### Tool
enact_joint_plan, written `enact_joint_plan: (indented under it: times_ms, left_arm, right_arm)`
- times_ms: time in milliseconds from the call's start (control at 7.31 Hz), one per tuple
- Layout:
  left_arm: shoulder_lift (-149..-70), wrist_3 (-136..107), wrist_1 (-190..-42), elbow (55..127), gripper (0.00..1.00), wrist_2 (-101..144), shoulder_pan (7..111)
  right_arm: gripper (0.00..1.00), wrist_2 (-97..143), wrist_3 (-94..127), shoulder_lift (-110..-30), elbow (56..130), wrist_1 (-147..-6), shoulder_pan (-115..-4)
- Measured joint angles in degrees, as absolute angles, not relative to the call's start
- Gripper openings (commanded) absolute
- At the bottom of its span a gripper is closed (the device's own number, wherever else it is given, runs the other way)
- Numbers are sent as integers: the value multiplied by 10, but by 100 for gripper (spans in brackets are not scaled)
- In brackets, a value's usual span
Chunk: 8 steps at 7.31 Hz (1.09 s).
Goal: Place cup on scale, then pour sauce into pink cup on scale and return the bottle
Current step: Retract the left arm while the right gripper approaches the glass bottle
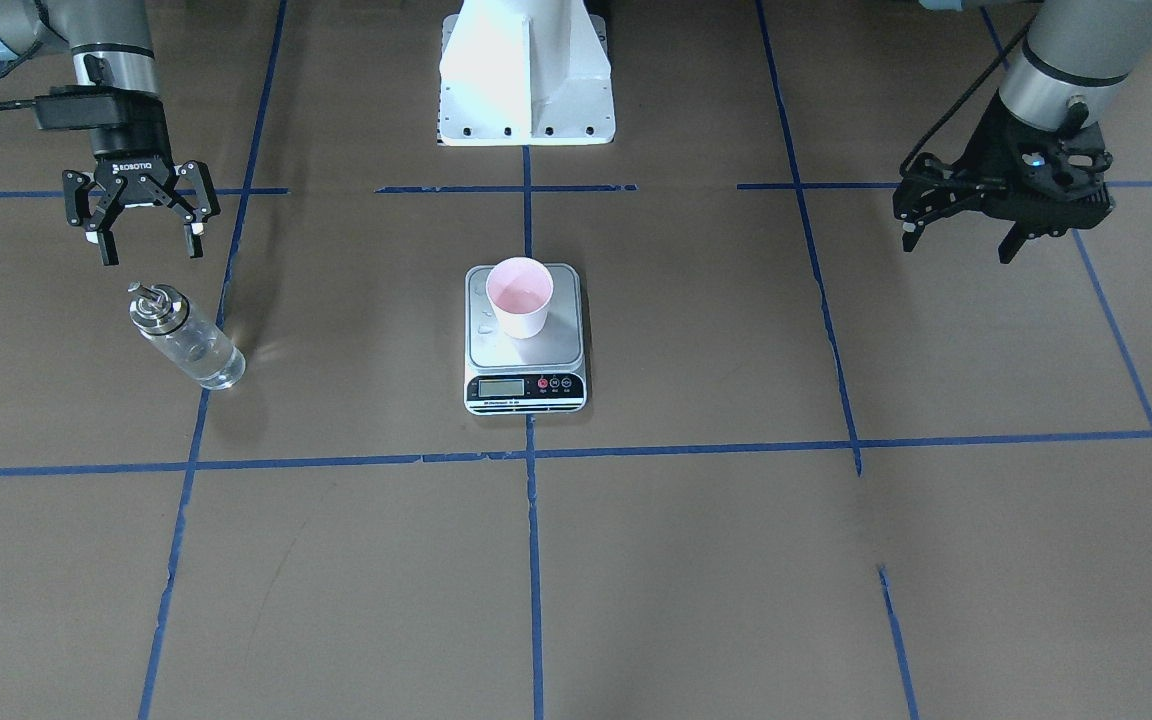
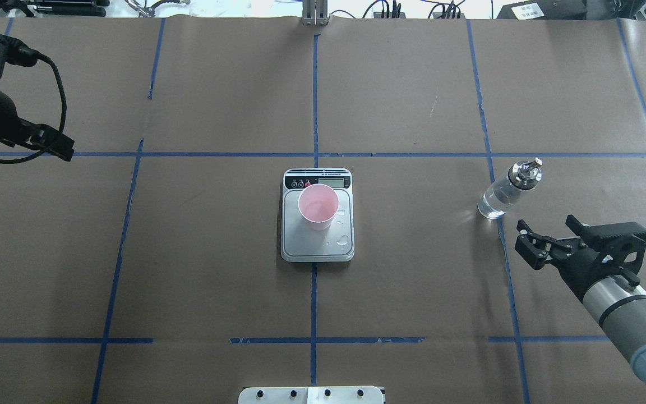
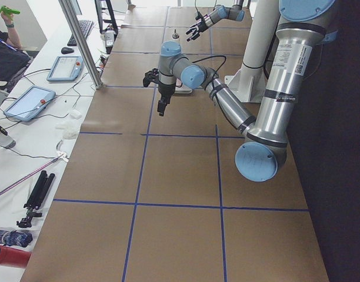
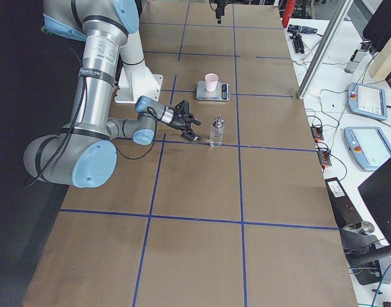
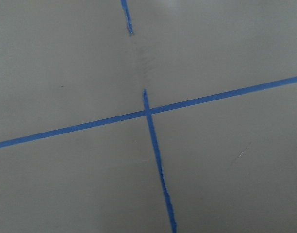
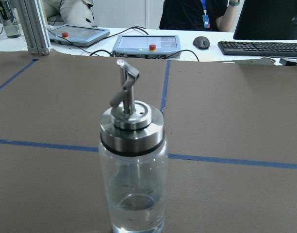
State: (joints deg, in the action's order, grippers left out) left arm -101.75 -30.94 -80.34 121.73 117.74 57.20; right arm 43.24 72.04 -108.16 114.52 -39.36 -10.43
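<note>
While the cup (image 1: 519, 296) stands on the scale (image 1: 558, 345), the right gripper (image 1: 151, 240) gapes beside the bottle (image 1: 186, 340); the left gripper (image 1: 956, 243) hangs open, far off.

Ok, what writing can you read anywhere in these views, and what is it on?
"ROBOTIQ": on the black two-finger right gripper.
Too small to read: the LCD display and button labels of the flat silver-grey digital scale.
Blurred: the white sticker on the grey left arm.
</note>
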Motion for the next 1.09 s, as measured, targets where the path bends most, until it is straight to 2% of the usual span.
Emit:
enact_joint_plan:
  times_ms: [547, 1095]
  left_arm:
    - [-973, -241, -836, 1207, 100, 1178, 612]
    - [-969, -240, -844, 1195, 100, 1178, 620]
  right_arm:
    - [100, 419, 697, -1043, 1101, -393, -104]
    - [100, 413, 665, -1009, 1068, -392, -117]
